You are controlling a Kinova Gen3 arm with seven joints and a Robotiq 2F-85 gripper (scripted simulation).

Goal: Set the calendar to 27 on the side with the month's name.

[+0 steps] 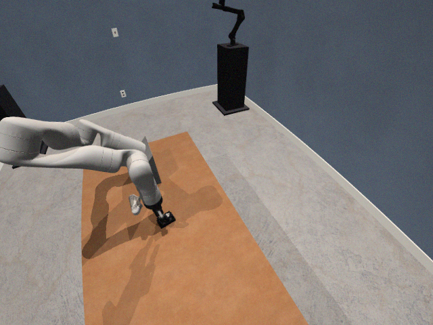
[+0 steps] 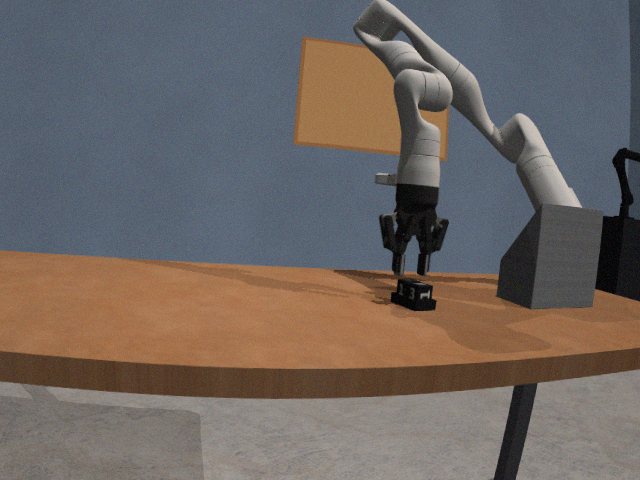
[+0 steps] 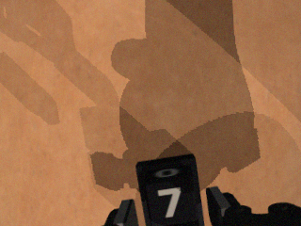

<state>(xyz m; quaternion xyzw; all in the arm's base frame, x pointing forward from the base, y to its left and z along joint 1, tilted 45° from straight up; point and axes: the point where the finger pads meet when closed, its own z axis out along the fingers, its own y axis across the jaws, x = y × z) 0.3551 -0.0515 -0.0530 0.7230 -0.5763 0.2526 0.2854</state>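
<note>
The small black calendar [image 2: 413, 295], a tray with two cubes in it, stands on the wooden table in front of the arm's grey base. It also shows in the top view [image 1: 166, 219]. In the wrist view a black cube [image 3: 170, 197] shows a white 7 on its top face and an oval mark on the side face beyond. White digits on the tray's near side are too small to read surely. My gripper [image 2: 410, 269] hangs straight above the cubes, half open, its fingertips a little above the cube tops. The fingertips flank the 7 cube in the wrist view [image 3: 170, 209] and hold nothing.
The arm's grey base block [image 2: 550, 256] stands to the right of the calendar. A black pedestal [image 1: 231, 78] with a small dark robot arm stands on the floor far behind the table. The table's front edge [image 2: 310, 372] is well away from the calendar.
</note>
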